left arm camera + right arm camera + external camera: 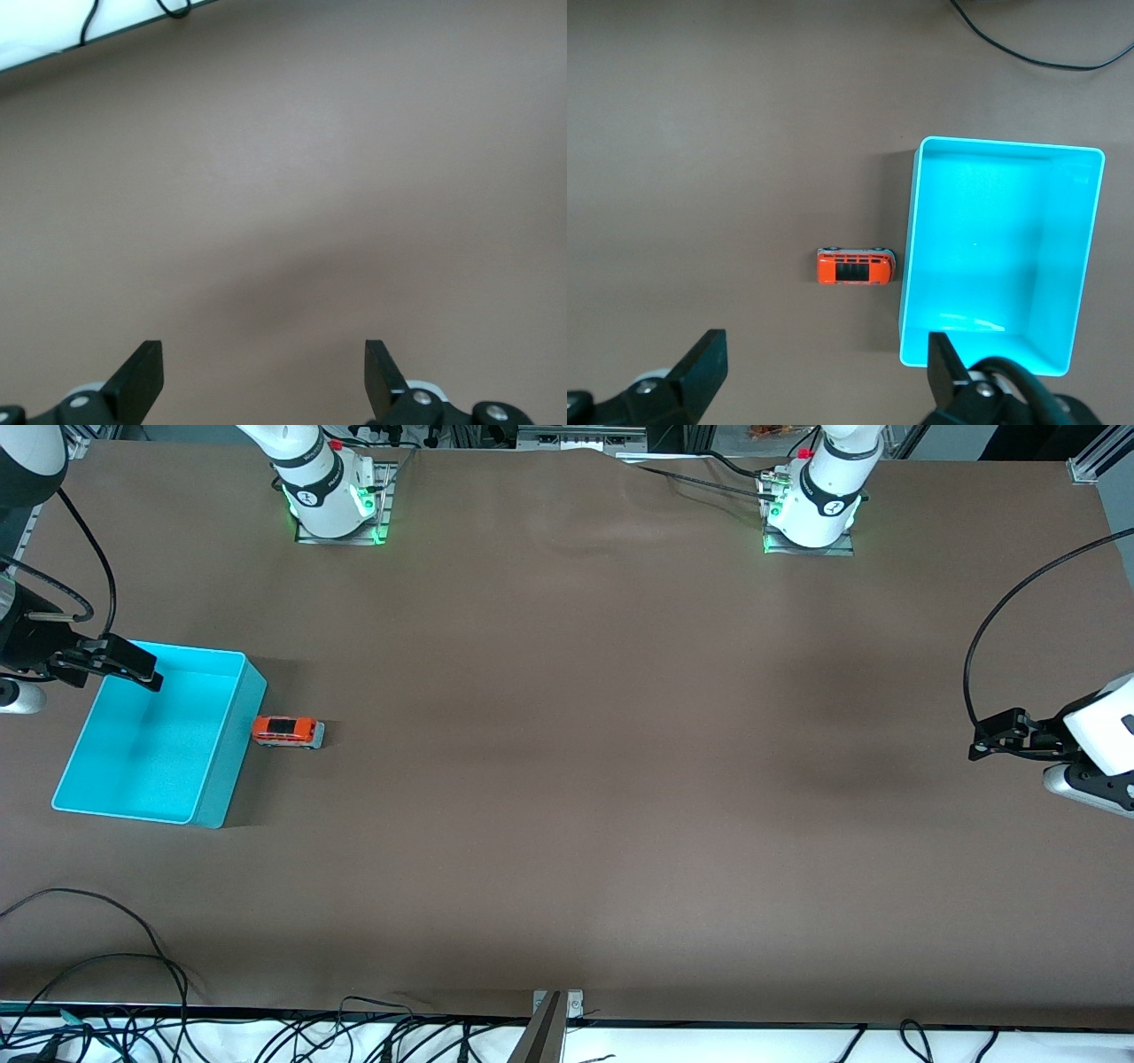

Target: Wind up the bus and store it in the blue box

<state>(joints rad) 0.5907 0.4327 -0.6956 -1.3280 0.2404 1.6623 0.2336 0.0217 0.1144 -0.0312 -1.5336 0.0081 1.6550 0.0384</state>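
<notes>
The right gripper (133,666) hangs in the air over the corner of the blue box (221,766) that lies farthest from the front camera, its two black fingers (700,367) spread wide with nothing between them; its arm comes in from the right arm's end of the table, black wrist housing and a looped cable trailing after it. The box beneath is a shallow, open-topped rectangular bin of smooth cyan plastic with plain walls, and nothing lies in it. Just beside its long wall, on the side toward the middle of the table, stands the bus (287,731), a small glossy orange-red toy with dark roof windows and a silver-grey bumper, upright on its wheels with one end almost at the wall. The left gripper (985,746) waits well apart at the left arm's end of the table, held over bare surface, its black fingers (142,376) likewise wide apart and holding nothing. The table (585,779) is covered in a matte brown sheet, slightly rippled near the arm bases.
</notes>
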